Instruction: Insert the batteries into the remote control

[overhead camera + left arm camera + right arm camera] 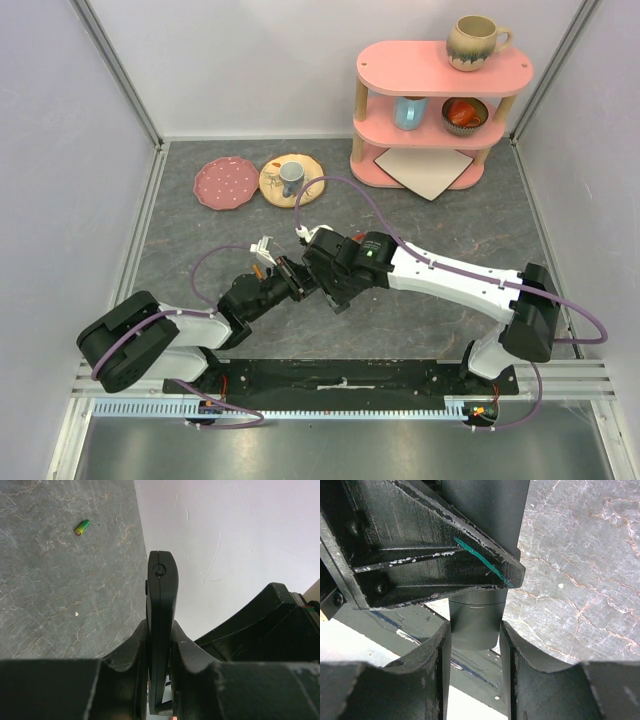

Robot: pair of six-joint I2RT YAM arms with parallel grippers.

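The black remote control (pixel 162 587) stands edge-on in my left gripper (pixel 160 632), whose fingers are shut on its flat faces. In the right wrist view, the remote control's rounded end (pixel 476 617) sits between the fingers of my right gripper (pixel 475 632), which press on its two narrow sides. A finger of the left gripper (pixel 435 555) crosses above it. Seen from above, both grippers meet over the middle of the table, left (pixel 288 277) and right (pixel 318 268). One green battery (pixel 82 527) lies loose on the grey table, far from the jaws.
A pink three-tier shelf (pixel 440 110) stands at the back right with a mug (pixel 473 42) on top, and a blue cup (pixel 410 112) and a red bowl (pixel 464 113) inside. A pink plate (pixel 226 183) and a yellow plate (pixel 305 190) with a cup on it lie at the back left.
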